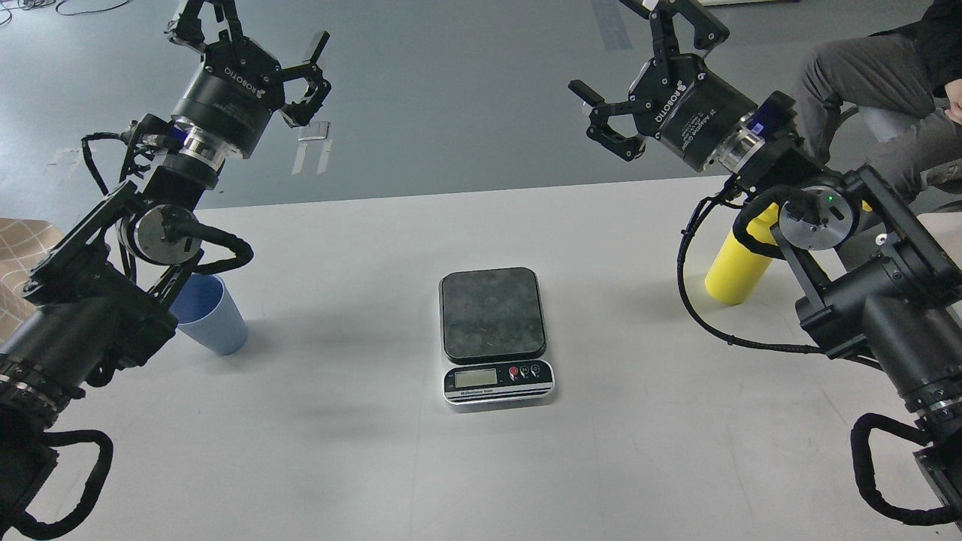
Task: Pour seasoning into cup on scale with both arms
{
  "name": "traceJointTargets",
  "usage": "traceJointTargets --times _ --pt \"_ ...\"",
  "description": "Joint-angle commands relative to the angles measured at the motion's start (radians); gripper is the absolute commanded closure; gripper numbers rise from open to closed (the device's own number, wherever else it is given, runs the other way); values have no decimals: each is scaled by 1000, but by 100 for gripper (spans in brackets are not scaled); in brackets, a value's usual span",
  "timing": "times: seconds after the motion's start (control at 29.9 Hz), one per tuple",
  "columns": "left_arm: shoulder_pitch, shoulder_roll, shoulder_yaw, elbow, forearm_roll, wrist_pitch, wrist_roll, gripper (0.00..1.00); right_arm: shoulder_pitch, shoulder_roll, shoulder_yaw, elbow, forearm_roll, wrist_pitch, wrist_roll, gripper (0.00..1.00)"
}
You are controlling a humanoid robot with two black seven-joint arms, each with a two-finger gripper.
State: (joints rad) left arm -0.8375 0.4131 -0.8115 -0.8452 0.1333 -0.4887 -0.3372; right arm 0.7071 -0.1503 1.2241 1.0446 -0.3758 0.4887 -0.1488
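The scale (492, 312) lies mid-table with its dark platform bare and its silver panel toward me. The blue-grey cup (210, 314) stands upright at the left, partly hidden by my left arm. The yellow seasoning bottle (739, 263) stands at the right; its top is hidden behind my right arm. My left gripper (259, 49) is raised high above the table's far left, fingers spread, empty. My right gripper (639, 83) is raised at the far right, fingers spread, empty.
The white table (361, 443) reaches its far edge just below the grippers, with grey floor beyond. A seated person (879, 83) is at the far right behind the right arm. A tan patterned object (19, 255) sits at the left edge.
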Motion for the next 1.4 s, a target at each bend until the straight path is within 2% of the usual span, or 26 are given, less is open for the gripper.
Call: traceJointTargets --times 0.0,0.1,0.17,0.33,0.47,0.57,0.8,1.0,1.1,1.37 --pt "0 1 3 -2 12 0 -2 2 0 -2 0 0 0 0 0 0" --pt "0 16 0 -8 78 0 -5 2 0 0 0 0 0 0 0 0" --pt "0 32 -5 -12 161 0 -28 2 0 -2 0 0 0 0 0 0" --pt "-3 72 -5 -21 418 0 -149 2 0 -2 0 2 0 0 0 0" --pt "0 134 -3 -103 600 0 -151 2 -2 -2 0 2 0 0 0 0" --pt "11 202 11 -216 813 16 -151 2 -2 0 2 2 0 0 0 0" --pt "95 337 32 -419 1352 232 -151 2 -3 0 2 2 0 0 0 0" --pt "167 432 58 -414 1731 363 -151 2 -3 -2 8 2 2 0 0 0" --pt "202 472 71 -402 1816 418 -151 2 -3 -2 8 2 2 0 0 0" --pt "316 588 78 -302 1864 437 -151 2 -5 -2 8 2 2 0 2 0"
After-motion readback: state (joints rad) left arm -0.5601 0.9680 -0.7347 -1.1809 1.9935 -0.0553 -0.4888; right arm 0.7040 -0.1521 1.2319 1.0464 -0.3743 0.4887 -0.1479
